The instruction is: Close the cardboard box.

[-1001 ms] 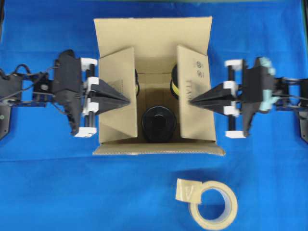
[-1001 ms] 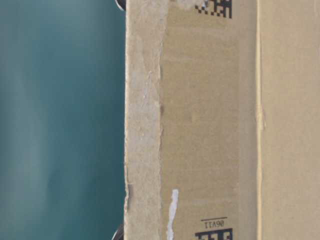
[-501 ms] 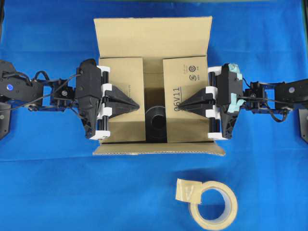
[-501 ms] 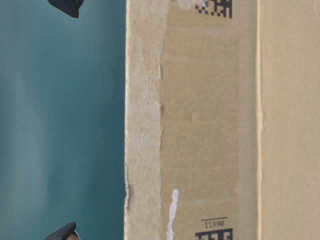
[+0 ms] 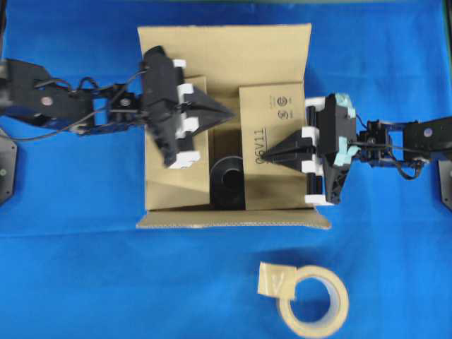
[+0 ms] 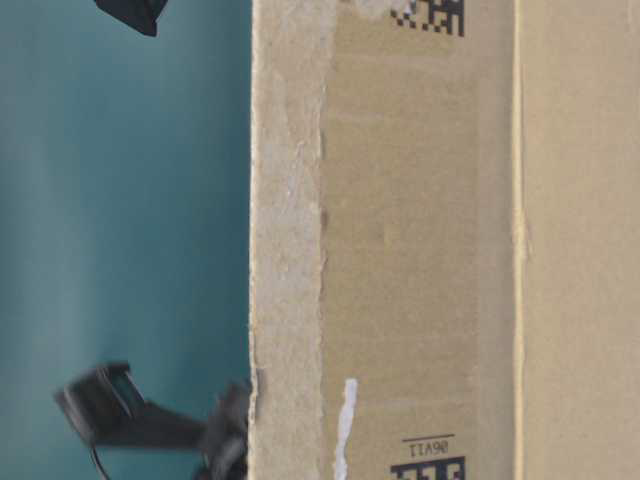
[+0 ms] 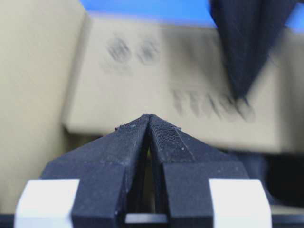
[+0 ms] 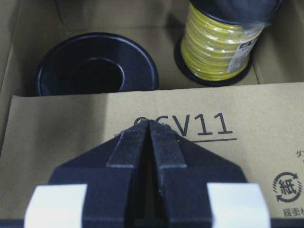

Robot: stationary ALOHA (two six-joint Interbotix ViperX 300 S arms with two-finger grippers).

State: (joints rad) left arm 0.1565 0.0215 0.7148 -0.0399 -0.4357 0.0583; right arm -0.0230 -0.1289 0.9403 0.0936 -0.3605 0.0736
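Note:
The cardboard box [image 5: 222, 53] stands in the middle with its back flap upright and its front flap [image 5: 233, 219] hanging outward. The right flap [image 5: 272, 106], printed "06V11", lies folded flat, and my right gripper [image 5: 272, 157] is shut with its tip resting on it [image 8: 149, 122]. The left flap [image 5: 173, 187] leans inward. My left gripper [image 5: 232, 113] is shut on nothing and hovers over the box's back half, pointing at the right flap [image 7: 149, 116]. The table-level view is filled by the box wall [image 6: 400, 250].
Inside the box sit a black spool [image 8: 95, 64] and a yellow wire spool [image 8: 218, 42]. A beige tape roll [image 5: 314, 300] lies on the blue cloth [image 5: 70, 268] in front of the box. The left arm [image 6: 130, 420] shows blurred beside the box wall.
My left gripper has moved off the left flap and swung toward the back and centre of the box. The right gripper stays on the right flap.

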